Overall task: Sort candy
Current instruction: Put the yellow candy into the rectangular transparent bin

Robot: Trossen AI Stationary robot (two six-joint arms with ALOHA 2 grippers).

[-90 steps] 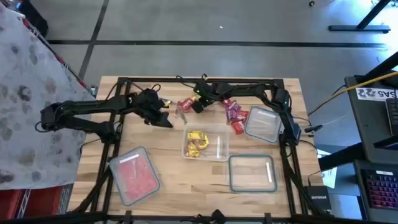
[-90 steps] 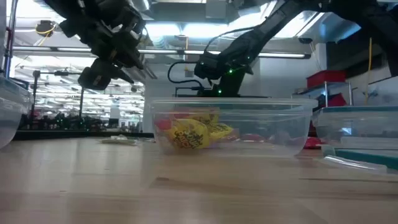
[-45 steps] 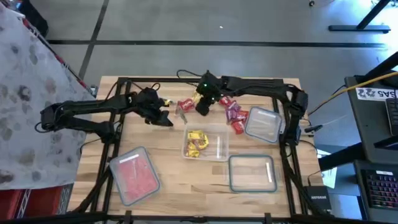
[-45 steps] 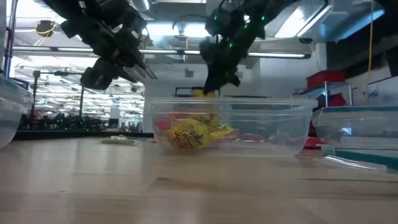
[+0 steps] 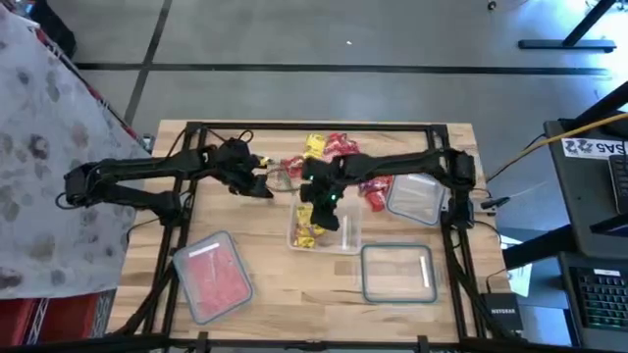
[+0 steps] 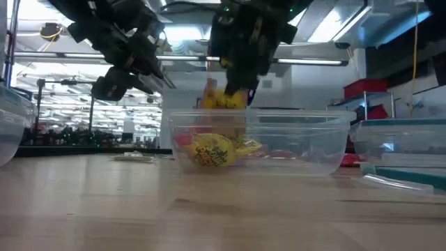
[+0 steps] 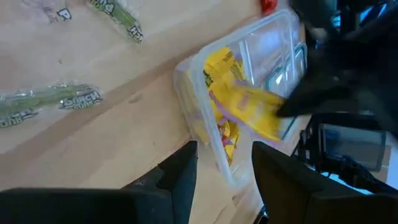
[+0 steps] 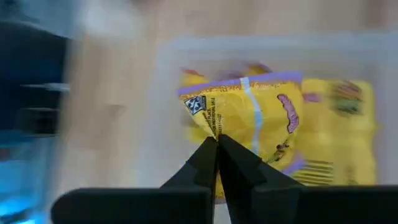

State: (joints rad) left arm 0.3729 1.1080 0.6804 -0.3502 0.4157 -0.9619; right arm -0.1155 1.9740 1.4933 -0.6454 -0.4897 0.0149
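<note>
1. Right gripper (image 8: 216, 146) fingers pinched closed on a yellow candy (image 8: 249, 118), above the middle container (image 5: 348, 235).
2. Grip hidden in high view; seen plainly from right wrist and low views.
3. Left gripper (image 7: 224, 165) fingers parted, empty, over the surface (image 5: 265, 284) near clear-wrapped candies (image 7: 53, 102).

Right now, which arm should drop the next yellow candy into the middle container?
Right. Its gripper is shut on a yellow candy directly above the middle container. The left gripper hangs open and empty beside it.
</note>
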